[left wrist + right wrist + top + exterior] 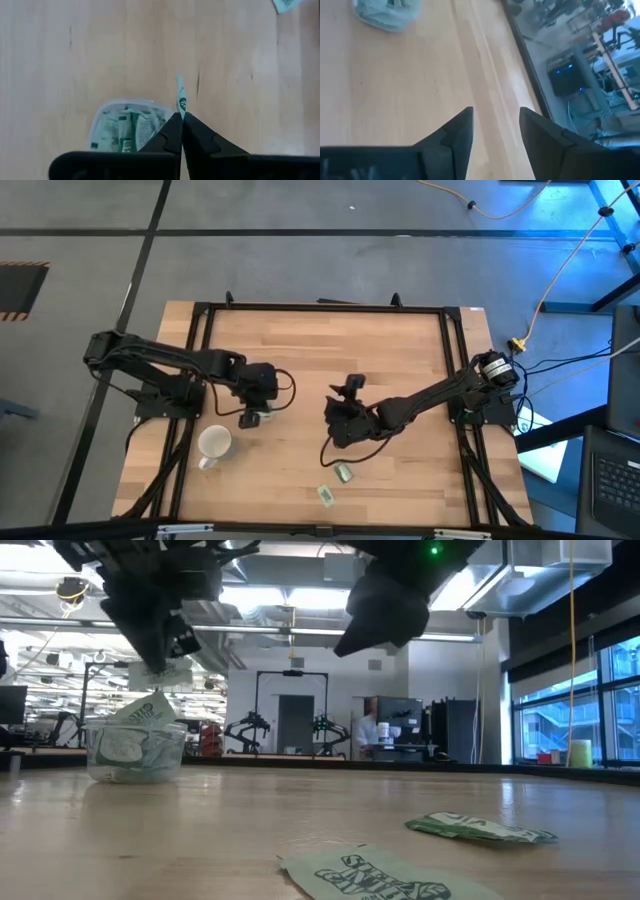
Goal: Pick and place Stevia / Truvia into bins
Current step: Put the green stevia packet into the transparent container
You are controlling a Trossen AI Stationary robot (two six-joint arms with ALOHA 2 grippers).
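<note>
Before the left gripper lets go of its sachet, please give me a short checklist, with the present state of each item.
1. Left gripper shut on a sachet: ok.
2. Sachet directly over the cup mouth: not ok in the left wrist view; it hangs beside the rim.
3. Cup upright, with sachets inside: ok.
4. Right gripper open, empty, away from the cup: ok.
5. Mug clear of the cup: ok.
6. Sachets left on the table: two, and.

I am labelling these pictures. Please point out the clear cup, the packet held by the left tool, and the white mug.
clear cup (135, 755), low view, front wall.
held packet (180, 97), left wrist view, upper part.
white mug (214, 443), high view, rim.
</note>
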